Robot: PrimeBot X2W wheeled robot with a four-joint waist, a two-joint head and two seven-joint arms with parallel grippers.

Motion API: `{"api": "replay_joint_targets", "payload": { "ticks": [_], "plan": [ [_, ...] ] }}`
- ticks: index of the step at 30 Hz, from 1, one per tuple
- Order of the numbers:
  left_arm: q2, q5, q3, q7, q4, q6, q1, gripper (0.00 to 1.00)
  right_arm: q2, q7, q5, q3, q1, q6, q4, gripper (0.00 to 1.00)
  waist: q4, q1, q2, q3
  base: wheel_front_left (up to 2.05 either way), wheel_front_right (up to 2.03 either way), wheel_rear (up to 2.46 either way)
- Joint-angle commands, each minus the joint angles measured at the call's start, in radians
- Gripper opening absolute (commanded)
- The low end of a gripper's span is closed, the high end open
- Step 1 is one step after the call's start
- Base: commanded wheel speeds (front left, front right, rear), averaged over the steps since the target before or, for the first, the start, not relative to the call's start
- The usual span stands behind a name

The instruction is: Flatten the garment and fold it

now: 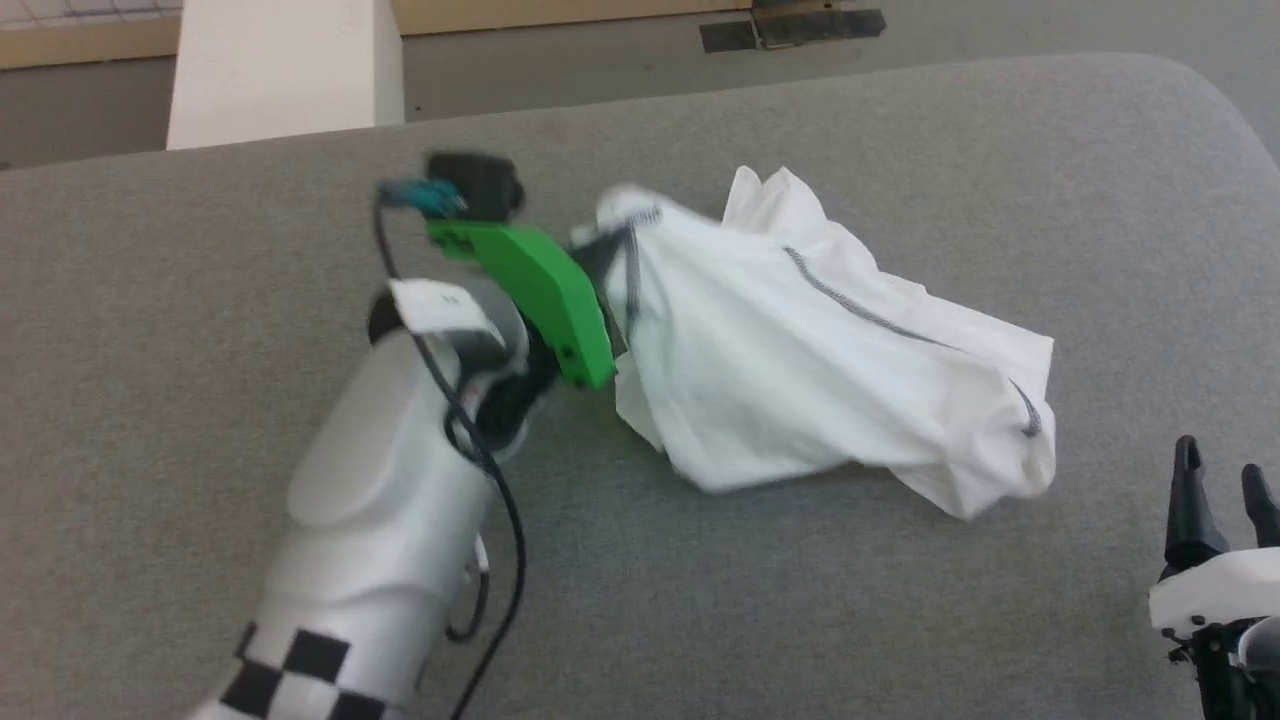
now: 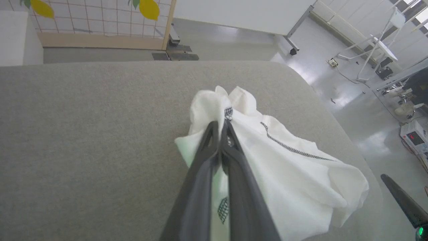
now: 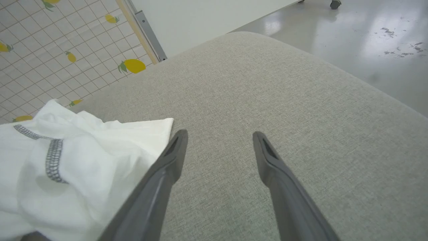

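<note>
The garment [image 1: 800, 370] is a crumpled white shirt with dark zigzag seams, bunched in the middle of the grey padded surface [image 1: 200, 300]. My left gripper [image 1: 605, 265] comes in from the left and is shut on a fold at the garment's left edge. In the left wrist view its fingers [image 2: 219, 134] pinch the white cloth of the garment [image 2: 284, 174], lifting it into a peak. My right gripper [image 1: 1220, 480] stands open at the lower right, apart from the cloth. In the right wrist view its fingers [image 3: 219, 147] spread over bare surface, the garment [image 3: 67, 174] lying to their left.
The grey surface's far edge [image 1: 700, 90] curves away at the back and right, with floor beyond it. A white pillar-like block [image 1: 285, 65] stands behind the far left edge. A lemon-patterned screen [image 3: 50, 50] stands beyond the surface.
</note>
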State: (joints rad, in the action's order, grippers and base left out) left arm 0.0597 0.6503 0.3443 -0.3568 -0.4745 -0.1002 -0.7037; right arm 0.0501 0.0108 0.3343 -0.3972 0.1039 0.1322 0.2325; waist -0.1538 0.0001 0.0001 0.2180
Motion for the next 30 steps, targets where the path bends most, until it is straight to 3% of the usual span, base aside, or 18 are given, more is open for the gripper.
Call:
{"api": "replay_joint_targets", "payload": {
  "ticks": [1,7,11,16,22,26,30],
  "plan": [
    [0.016,-0.011,-0.024,0.045,0.011,0.001,-0.062,0.0,0.0,0.007,-0.006,0.006,0.017,-0.002,0.004,1.0,0.026,-0.0001,-0.0001,-0.024,0.0,0.0,0.0],
    [0.054,-0.026,-0.096,0.211,0.066,-0.006,-0.196,0.0,0.0,0.001,-0.026,-0.001,0.003,-0.002,0.001,1.0,0.083,-0.0001,-0.0001,-0.064,0.0,0.0,0.0],
    [0.093,-0.035,-0.111,0.269,0.176,-0.01,-0.129,0.0,0.0,-0.002,-0.024,0.011,-0.007,-0.002,0.006,1.0,0.107,-0.0001,-0.0001,-0.093,0.0,0.0,0.0],
    [0.128,-0.032,-0.047,0.204,0.329,0.011,0.208,0.0,0.0,-0.005,-0.027,0.017,-0.037,-0.002,0.021,1.0,0.155,-0.0001,-0.0001,-0.111,0.0,0.0,0.0],
    [0.157,-0.027,0.032,0.127,0.315,0.062,0.568,0.0,0.0,-0.006,-0.011,0.039,-0.042,-0.002,0.034,1.0,0.199,-0.0001,-0.0001,-0.117,0.0,0.0,0.0],
    [0.178,-0.028,0.072,0.056,0.256,0.09,0.677,0.0,0.0,-0.008,-0.012,0.051,-0.043,-0.002,0.043,1.0,0.219,-0.0001,-0.0001,-0.127,0.0,0.0,0.0],
    [0.181,0.016,0.037,0.01,0.23,0.138,0.717,0.0,0.0,-0.008,-0.009,0.061,-0.046,-0.002,0.051,1.0,0.231,-0.0001,-0.0001,-0.137,0.0,0.0,0.0]
  ]
}}
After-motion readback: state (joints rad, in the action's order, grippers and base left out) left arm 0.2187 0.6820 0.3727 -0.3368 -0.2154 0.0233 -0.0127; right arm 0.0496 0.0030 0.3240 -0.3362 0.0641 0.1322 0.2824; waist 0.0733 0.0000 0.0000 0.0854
